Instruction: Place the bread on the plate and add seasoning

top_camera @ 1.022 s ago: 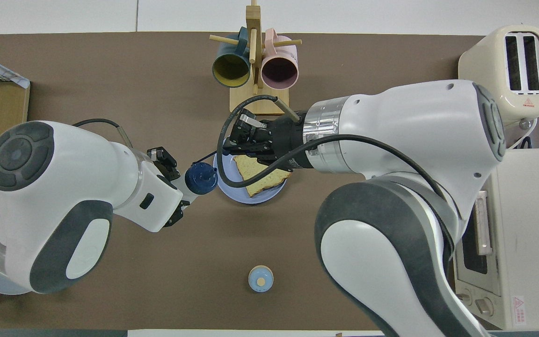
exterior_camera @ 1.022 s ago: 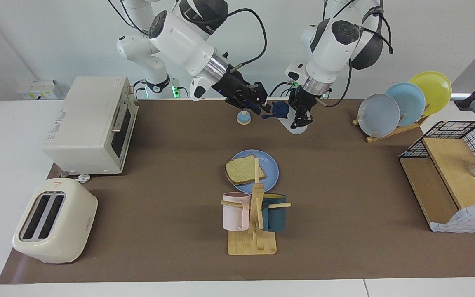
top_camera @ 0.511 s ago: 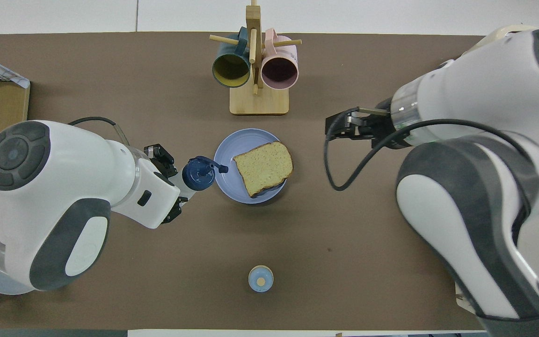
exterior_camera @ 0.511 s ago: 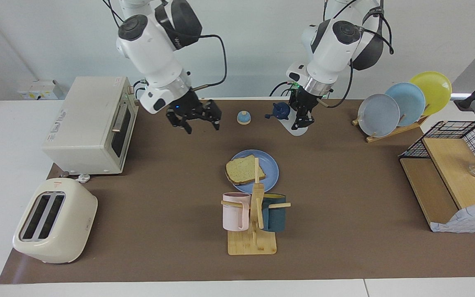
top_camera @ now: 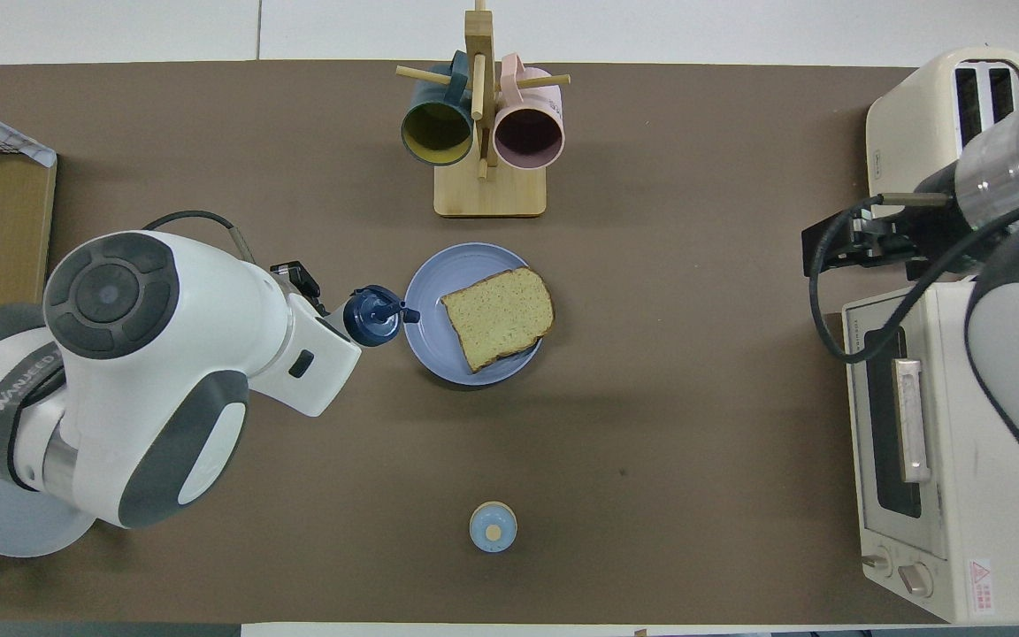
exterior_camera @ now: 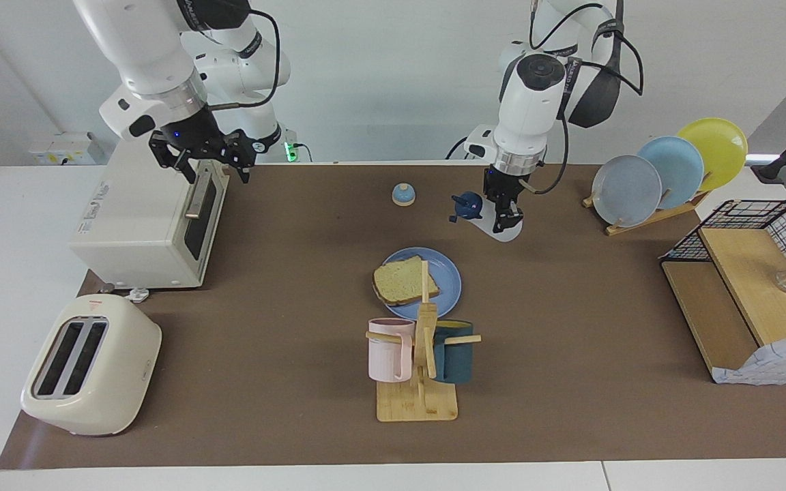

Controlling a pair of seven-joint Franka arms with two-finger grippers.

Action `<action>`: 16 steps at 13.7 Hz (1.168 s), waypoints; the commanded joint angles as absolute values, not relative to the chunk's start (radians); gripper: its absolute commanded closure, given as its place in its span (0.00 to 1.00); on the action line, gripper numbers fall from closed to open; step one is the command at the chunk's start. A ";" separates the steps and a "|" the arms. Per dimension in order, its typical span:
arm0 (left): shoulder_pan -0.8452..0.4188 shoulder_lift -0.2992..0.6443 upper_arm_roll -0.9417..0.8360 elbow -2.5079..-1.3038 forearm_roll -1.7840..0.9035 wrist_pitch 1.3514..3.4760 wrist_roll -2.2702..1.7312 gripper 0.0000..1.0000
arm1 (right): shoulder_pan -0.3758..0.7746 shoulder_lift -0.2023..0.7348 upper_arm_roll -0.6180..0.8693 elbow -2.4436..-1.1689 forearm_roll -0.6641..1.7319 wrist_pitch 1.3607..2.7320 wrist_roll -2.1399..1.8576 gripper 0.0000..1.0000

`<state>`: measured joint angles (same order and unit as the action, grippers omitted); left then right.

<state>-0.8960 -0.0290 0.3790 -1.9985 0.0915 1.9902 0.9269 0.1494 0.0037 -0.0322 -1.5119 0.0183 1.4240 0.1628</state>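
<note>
Now the left claw (exterior_camera: 504,219), clamped on the seasoning bottle (exterior_camera: 487,217), should tip its cap over the bread (exterior_camera: 404,280); the right claw (exterior_camera: 203,160) hangs open above the toaster oven (exterior_camera: 135,211).

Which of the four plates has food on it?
The periwinkle-blue plate lying flat mid-table, beside the mug stand: a bread slice rests on it. The grey, light-blue and yellow plates stand upright and bare in the wooden rack.
</note>
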 commanded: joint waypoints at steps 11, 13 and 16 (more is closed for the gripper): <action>-1.051 0.201 0.388 -1.867 0.468 1.830 0.683 1.00 | 0.077 -0.011 -0.054 -1.571 -0.020 1.453 -0.026 0.00; -1.069 0.288 0.388 -1.791 0.492 1.752 0.664 1.00 | 0.069 -0.011 -0.054 -1.571 -0.021 1.456 -0.026 0.00; -1.098 0.400 0.391 -1.709 0.514 1.671 0.635 1.00 | 0.023 -0.009 -0.054 -1.568 -0.014 1.476 -0.037 0.00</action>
